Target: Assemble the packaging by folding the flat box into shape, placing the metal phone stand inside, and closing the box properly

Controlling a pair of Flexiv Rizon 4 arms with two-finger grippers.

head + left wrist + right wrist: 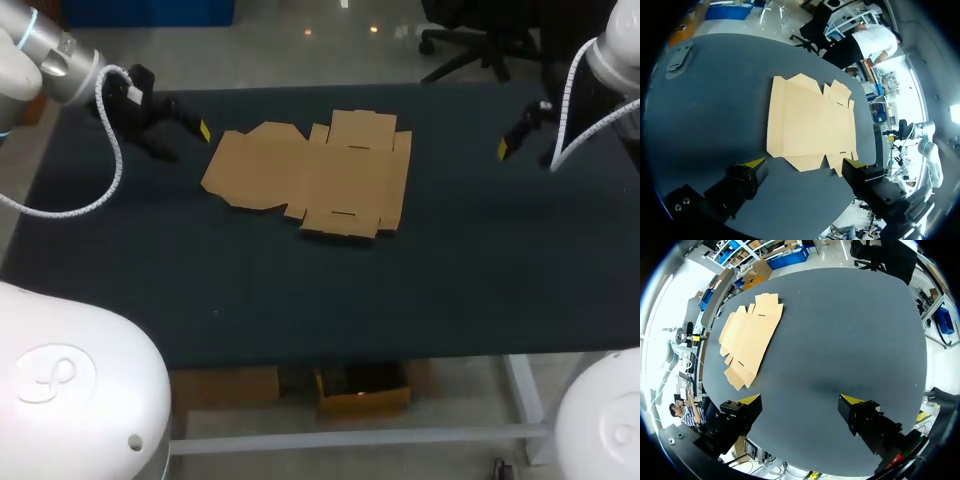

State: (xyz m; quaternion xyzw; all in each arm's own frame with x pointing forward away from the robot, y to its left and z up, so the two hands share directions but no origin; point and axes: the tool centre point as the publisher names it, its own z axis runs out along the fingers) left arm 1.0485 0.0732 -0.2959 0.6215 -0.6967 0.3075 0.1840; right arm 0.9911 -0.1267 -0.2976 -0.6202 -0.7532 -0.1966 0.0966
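The flat brown cardboard box point(320, 175) lies unfolded on the dark table point(450, 280), in the middle toward the far side. My left gripper point(180, 135) hovers just left of the box's big flap, open and empty. In the left wrist view the box point(810, 120) lies just ahead of the left gripper point(805, 163). My right gripper point(522, 140) stands open over bare table well to the right of the box. In the right wrist view the box point(747, 337) is far ahead of the right gripper point(800, 400), off to one side. The metal phone stand shows in the left wrist view.
The metal phone stand, a small grey flat piece point(680, 57), lies near a table corner in the left wrist view. Dark tabletop point(850, 340) stretches between the box and my right gripper.
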